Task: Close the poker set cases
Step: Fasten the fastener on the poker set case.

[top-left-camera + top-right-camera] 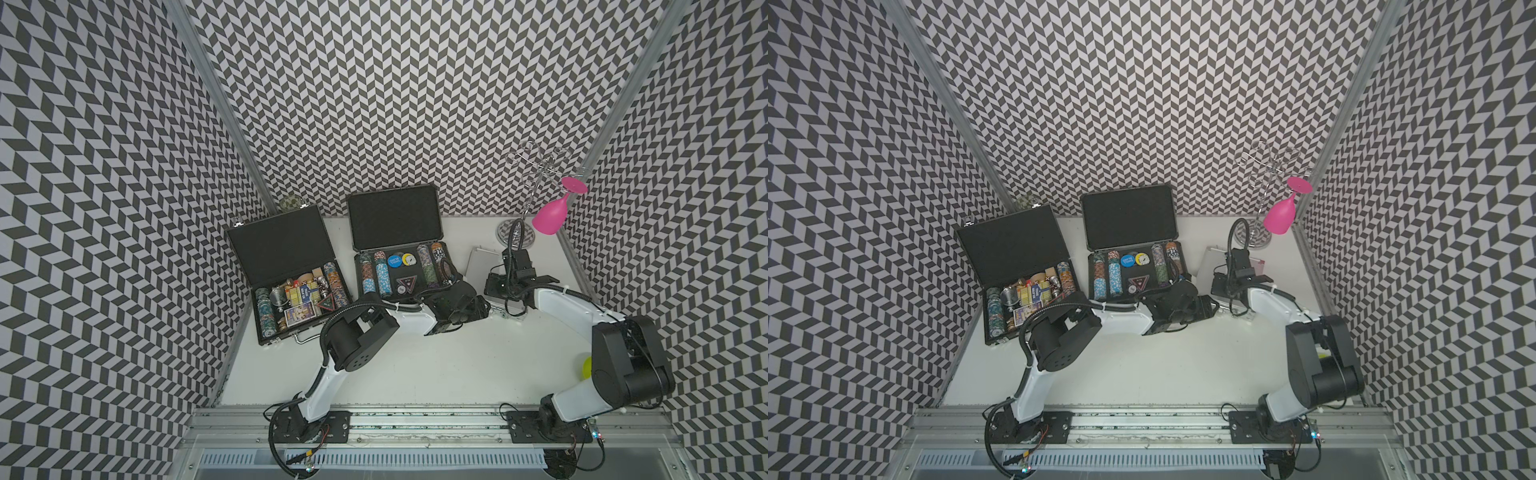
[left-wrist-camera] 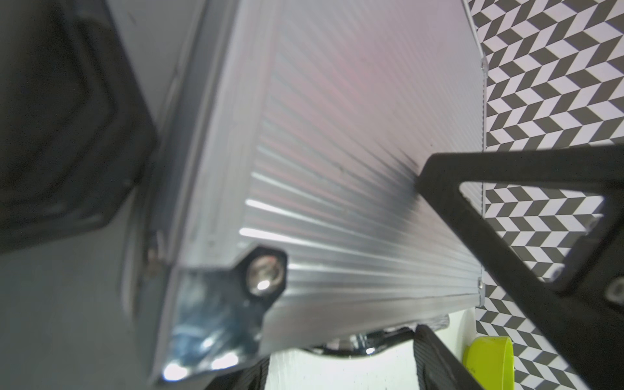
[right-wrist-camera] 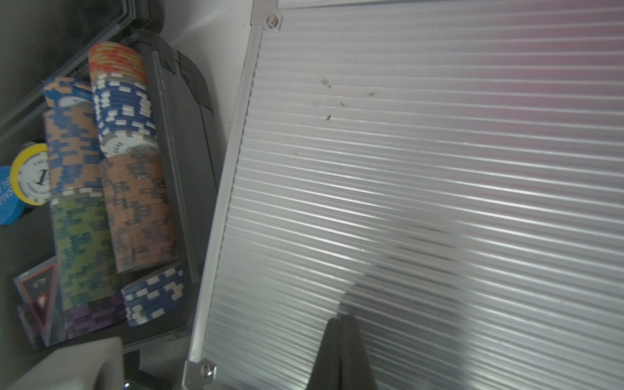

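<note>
On the table (image 1: pixel 415 365), the silver case (image 3: pixel 422 152) may be skidded by the closed right gripper (image 3: pixel 341 319), unrestrained by the spread left gripper (image 2: pixel 418 251)

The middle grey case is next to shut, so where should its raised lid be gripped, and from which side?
Probably the lid at its free top rim, midway along, coming from above with jaws straddling it. The lid stands roughly upright, hinged along its lower edge, so that rim is exposed and gives the most leverage to swing it forward.
</note>
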